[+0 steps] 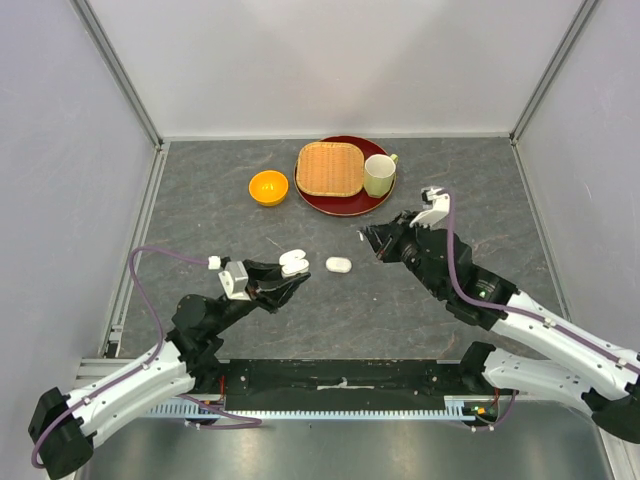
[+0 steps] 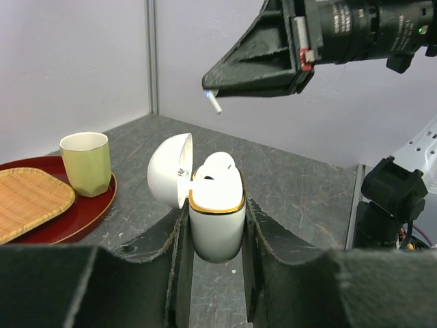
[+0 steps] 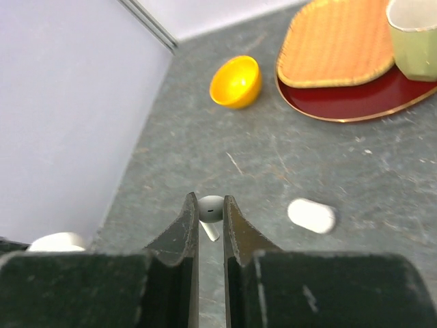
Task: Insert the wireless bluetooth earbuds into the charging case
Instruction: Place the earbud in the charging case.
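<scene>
My left gripper (image 2: 216, 205) is shut on an open white charging case (image 2: 217, 225) with a gold rim, held upright above the table. Its lid (image 2: 168, 169) hangs open to the left, and one white earbud (image 2: 218, 164) sits in it. My right gripper (image 3: 211, 199) is shut on a second white earbud (image 3: 210, 209), head between the tips, stem pointing down. In the left wrist view that gripper (image 2: 217, 87) hovers above and just behind the case, the earbud's stem (image 2: 215, 103) poking out below. From the top view the two grippers (image 1: 292, 272) (image 1: 368, 238) stand a short way apart.
A closed white case (image 1: 339, 265) lies on the table between the grippers. Behind are an orange bowl (image 1: 268, 187) and a red tray (image 1: 345, 205) carrying a woven basket (image 1: 330, 168) and a green cup (image 1: 378, 175). Walls enclose three sides.
</scene>
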`<move>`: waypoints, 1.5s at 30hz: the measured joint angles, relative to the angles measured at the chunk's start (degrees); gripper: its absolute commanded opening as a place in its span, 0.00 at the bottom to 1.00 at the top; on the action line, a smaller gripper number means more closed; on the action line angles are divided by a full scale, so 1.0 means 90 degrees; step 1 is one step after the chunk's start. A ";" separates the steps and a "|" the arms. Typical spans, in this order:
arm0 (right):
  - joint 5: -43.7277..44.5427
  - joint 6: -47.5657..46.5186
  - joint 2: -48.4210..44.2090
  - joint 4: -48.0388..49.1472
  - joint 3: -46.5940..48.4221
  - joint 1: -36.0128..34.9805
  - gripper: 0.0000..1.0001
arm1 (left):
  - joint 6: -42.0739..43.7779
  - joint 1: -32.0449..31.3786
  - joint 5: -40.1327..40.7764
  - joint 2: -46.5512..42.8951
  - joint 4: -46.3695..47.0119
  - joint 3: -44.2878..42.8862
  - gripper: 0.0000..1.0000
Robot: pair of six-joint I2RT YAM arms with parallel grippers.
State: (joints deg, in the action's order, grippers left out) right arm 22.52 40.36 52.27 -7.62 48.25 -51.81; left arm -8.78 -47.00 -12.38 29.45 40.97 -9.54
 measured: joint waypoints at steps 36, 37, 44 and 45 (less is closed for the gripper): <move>0.0347 0.0712 0.0622 0.2149 0.0177 -0.1319 0.00 | 0.0005 0.0000 0.0265 0.1324 0.1899 0.0010 0.02; 0.0347 0.0712 0.0656 0.2181 0.0192 -0.1345 0.00 | 0.0005 0.0000 0.0274 0.1324 0.1931 0.0015 0.02; 0.0345 0.0590 0.0952 0.2363 0.0342 -0.1632 0.00 | 0.0005 0.0000 0.0367 0.1416 0.2091 0.0022 0.02; 0.0345 0.0551 0.0998 0.2387 0.0372 -0.1685 0.00 | 0.0005 0.0000 0.0369 0.1445 0.2120 0.0022 0.02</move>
State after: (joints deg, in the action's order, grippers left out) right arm 25.63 45.32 61.25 13.87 51.59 -66.98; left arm -8.73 -47.00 -9.06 42.46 60.05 -9.34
